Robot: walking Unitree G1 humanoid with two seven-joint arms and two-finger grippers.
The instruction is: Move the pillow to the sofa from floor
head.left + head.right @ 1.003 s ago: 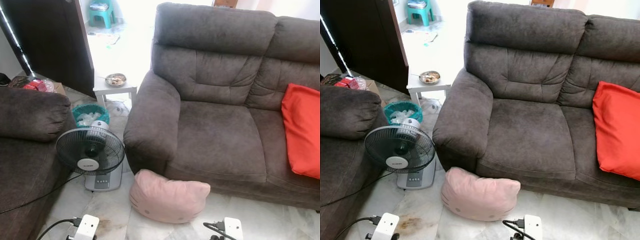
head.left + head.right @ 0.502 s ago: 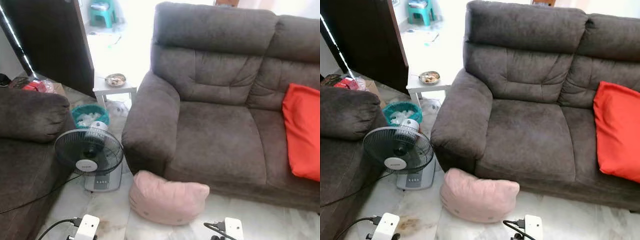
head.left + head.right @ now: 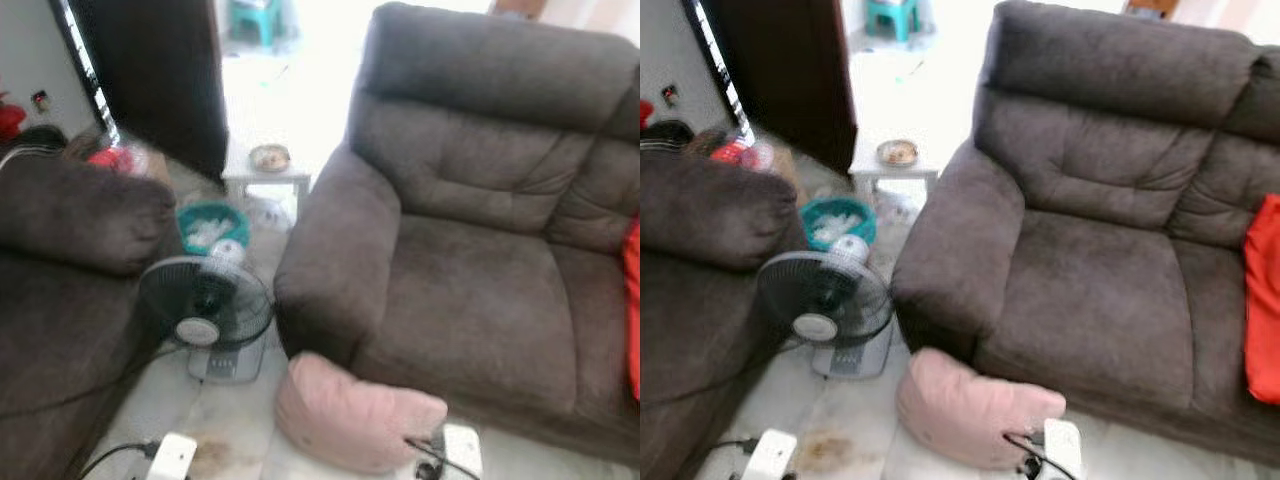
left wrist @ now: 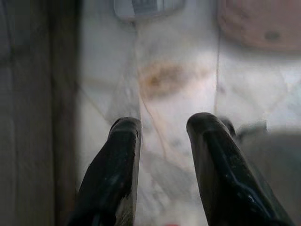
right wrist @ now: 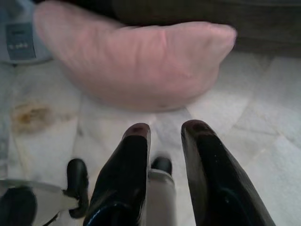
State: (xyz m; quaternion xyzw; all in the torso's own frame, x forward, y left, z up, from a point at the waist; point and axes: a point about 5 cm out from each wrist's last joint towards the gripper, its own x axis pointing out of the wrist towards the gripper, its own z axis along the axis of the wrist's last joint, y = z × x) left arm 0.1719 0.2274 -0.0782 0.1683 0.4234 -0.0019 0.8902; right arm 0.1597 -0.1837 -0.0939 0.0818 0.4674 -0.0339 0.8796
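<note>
The pink pillow [image 3: 350,415] lies on the marble floor, leaning against the front of the grey-brown sofa [image 3: 480,300] below its left armrest. The right wrist view has the pillow [image 5: 136,61] just ahead of my right gripper [image 5: 168,128], which is open, low over the floor and a short gap from the fabric. My left gripper [image 4: 164,123] is open too, with nothing between its fingers, hanging above bare tiles and a brown stain [image 4: 164,77]. The pillow's corner [image 4: 263,23] is off to one side of it.
A standing fan [image 3: 205,305] with its cord is left of the pillow, with a teal basket [image 3: 210,225] and a small white table [image 3: 268,170] behind it. A second sofa [image 3: 70,260] bounds the left. A red cushion [image 3: 1262,300] lies on the sofa's right seat.
The camera has swung left and the picture is blurred, so everything sits further right. The pillow stays on the floor. My right wrist now overlaps the pillow's right corner.
</note>
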